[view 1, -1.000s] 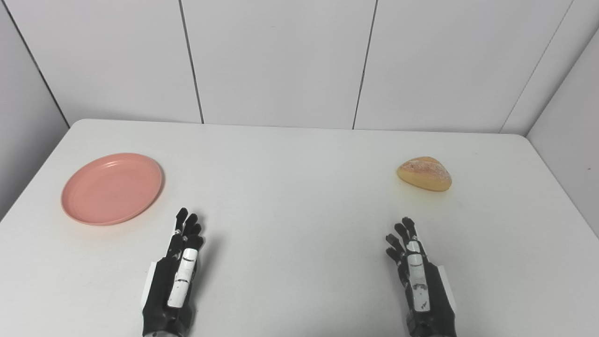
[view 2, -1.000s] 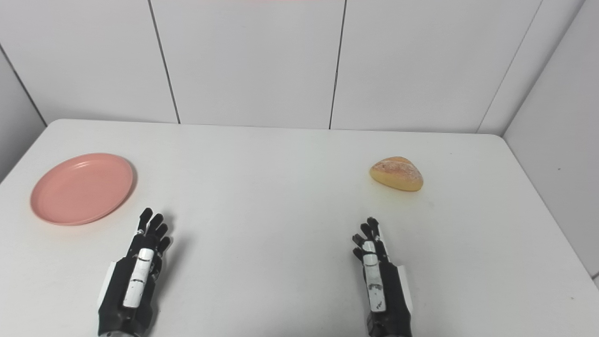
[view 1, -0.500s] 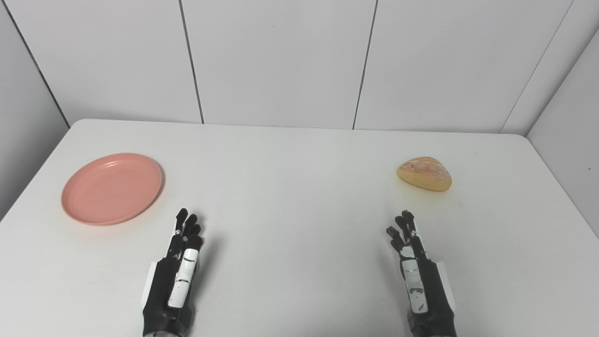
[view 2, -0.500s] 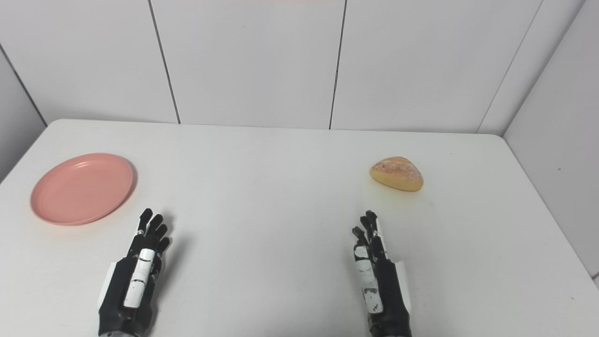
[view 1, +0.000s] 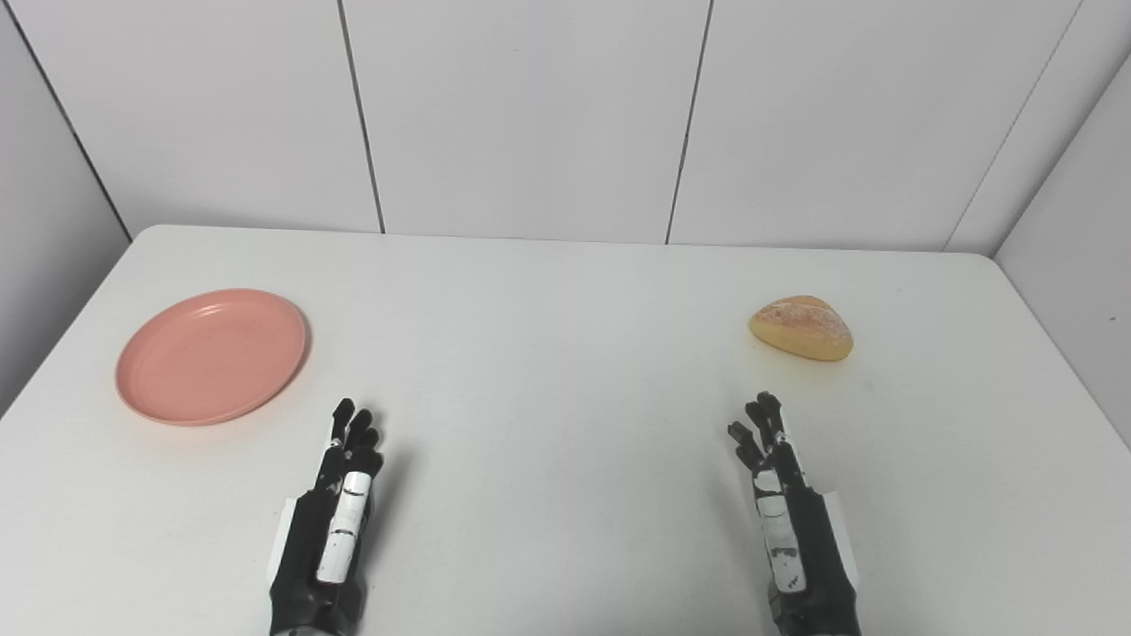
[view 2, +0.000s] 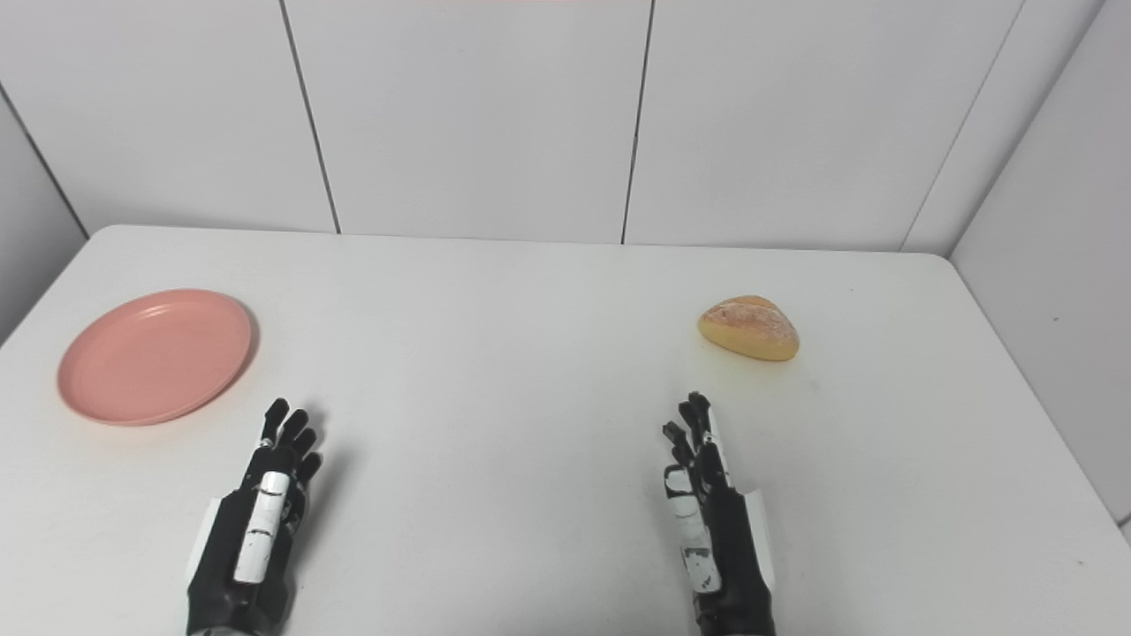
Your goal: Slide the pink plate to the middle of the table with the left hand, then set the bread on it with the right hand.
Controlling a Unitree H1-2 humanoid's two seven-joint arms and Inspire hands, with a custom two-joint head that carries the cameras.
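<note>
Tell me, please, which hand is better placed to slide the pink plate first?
Left. The left hand lies open just right of the pink plate; the right hand sits near the bread.

Both wrists (and arms) leave the bottom edge.

You see two black hands, the left hand (view 1: 331, 521) and right hand (view 1: 791, 521), each with a scuffed white thumb panel and white wrist plate.
</note>
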